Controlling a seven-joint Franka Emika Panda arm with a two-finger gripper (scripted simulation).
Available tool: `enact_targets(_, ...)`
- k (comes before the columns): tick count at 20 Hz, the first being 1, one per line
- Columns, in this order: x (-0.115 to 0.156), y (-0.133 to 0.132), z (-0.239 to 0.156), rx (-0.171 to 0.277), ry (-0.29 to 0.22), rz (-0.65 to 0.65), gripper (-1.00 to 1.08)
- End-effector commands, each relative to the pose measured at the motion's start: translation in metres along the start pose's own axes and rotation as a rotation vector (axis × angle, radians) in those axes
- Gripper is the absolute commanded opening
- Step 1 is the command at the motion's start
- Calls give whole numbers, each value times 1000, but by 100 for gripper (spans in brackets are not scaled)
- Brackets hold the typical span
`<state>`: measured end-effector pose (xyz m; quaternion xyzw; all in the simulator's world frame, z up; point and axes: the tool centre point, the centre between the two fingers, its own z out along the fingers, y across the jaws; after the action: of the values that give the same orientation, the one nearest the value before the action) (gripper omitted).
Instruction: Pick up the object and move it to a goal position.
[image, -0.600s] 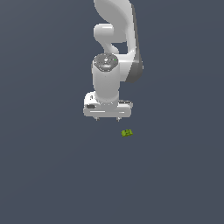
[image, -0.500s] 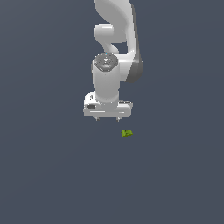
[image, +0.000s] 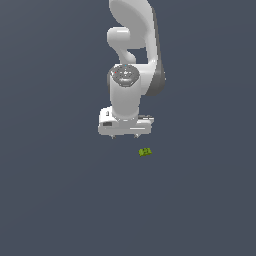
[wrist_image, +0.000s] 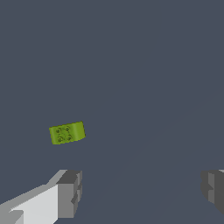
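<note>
Seen from the exterior view, the white arm reaches down from the top edge, and its gripper (image: 125, 136) hangs above a plain dark grey floor (image: 55, 200). Just below the gripper and a little toward the exterior view's right lies the object (image: 145, 152), a tiny yellow-green blocky piece with dark marks. It sits apart from the fingertips, touching nothing but the floor. Bare grey surface spreads around it on every side, out to all four picture edges, so nothing stands near the object or the tool.

Closer up, the wrist view shows the gripper (wrist_image: 142, 192) with its jaws spread wide: one grey pad (wrist_image: 69, 194) on a white finger body and the other grey pad (wrist_image: 213, 190) cut off at the picture edge, with a broad gap of floor (wrist_image: 144, 65) between them. The object (wrist_image: 67, 133) lies outside that gap, near the first pad but clear of it, its long side slightly tilted and its dark stud marks facing the camera. Nothing is held.
</note>
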<state>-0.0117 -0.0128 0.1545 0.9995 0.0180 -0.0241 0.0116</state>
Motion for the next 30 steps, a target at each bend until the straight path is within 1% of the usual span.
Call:
enact_targets(1,0,0,0,-1,-1,-3,100)
enact_targets(8,1,-3,2,2,1,38,100)
enact_targets(14,2,-10,8,7,3,117,100)
enact_targets(19,3,-18,15,12,5,216,100)
enact_targets(30,5,-41,33,24,8,490,100)
